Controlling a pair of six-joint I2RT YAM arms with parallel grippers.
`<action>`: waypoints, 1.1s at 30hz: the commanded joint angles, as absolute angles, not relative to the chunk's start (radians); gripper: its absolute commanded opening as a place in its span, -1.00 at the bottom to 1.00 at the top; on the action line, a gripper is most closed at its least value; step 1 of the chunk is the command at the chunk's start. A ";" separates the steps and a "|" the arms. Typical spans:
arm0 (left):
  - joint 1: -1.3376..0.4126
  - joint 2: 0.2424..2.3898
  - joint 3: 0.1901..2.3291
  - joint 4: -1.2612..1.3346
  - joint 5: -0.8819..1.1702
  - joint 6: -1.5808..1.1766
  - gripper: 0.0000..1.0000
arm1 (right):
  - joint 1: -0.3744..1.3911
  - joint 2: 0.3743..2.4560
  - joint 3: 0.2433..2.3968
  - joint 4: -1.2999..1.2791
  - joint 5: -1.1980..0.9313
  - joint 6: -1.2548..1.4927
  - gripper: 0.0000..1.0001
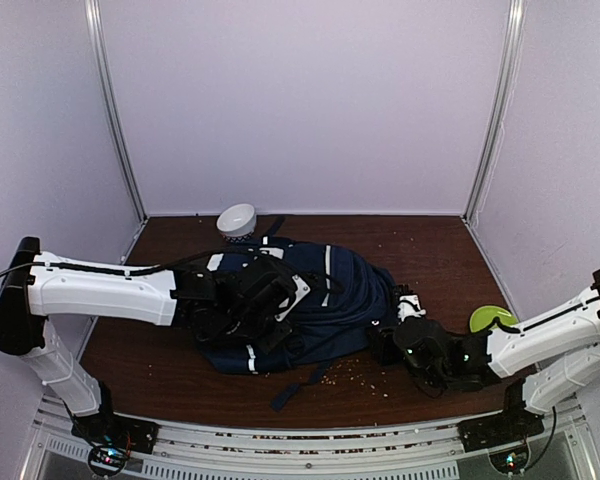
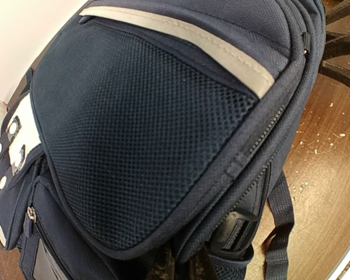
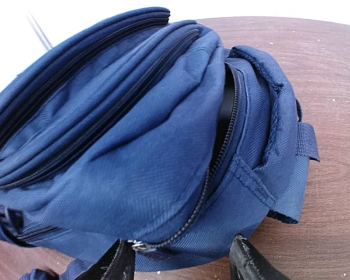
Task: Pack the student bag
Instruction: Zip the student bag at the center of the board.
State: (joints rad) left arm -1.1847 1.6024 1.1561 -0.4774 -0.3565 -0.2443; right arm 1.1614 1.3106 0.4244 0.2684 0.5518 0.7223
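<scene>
The navy student bag (image 1: 315, 295) lies on its side in the middle of the brown table. My left gripper (image 1: 248, 305) rests on its front, near the white buckle patches (image 1: 298, 288). In the left wrist view the bag's mesh side pocket (image 2: 146, 122) and a white stripe (image 2: 186, 38) fill the frame and my fingertips show at the bottom edge. My right gripper (image 1: 398, 335) is at the bag's right end. In the right wrist view it (image 3: 181, 265) is open, with its fingers (image 3: 114, 265) on either side of the bag's lower edge. A zipper pull (image 3: 141, 247) sits between them, and the zipper (image 3: 224, 116) above gapes partly open.
A white bowl-like object (image 1: 236, 220) stands behind the bag near the back wall. A green round object (image 1: 492, 318) lies at the right edge beside my right arm. Crumbs (image 1: 355, 372) dot the table in front of the bag. A navy strap (image 2: 280, 221) trails onto the table.
</scene>
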 commanded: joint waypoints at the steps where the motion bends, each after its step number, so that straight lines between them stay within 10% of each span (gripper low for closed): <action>1: -1.190 1.566 1.164 -0.490 -0.344 -0.256 -1.00 | 1.169 1.357 0.482 0.203 0.629 0.736 0.04; 25: -1.190 1.569 1.162 -0.491 -0.345 -0.256 -1.00 | 1.167 1.285 0.432 0.240 0.627 0.640 -0.99; 33: -1.190 1.564 1.144 -0.502 -0.365 -0.256 -1.00 | 1.145 1.222 0.410 0.171 0.634 0.596 -1.00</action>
State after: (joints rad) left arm -1.1847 1.6024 1.1557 -0.4751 -0.3592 -0.2443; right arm 1.1709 1.2728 0.4355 0.2222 0.5861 0.6277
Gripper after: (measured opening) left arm 0.059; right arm 0.033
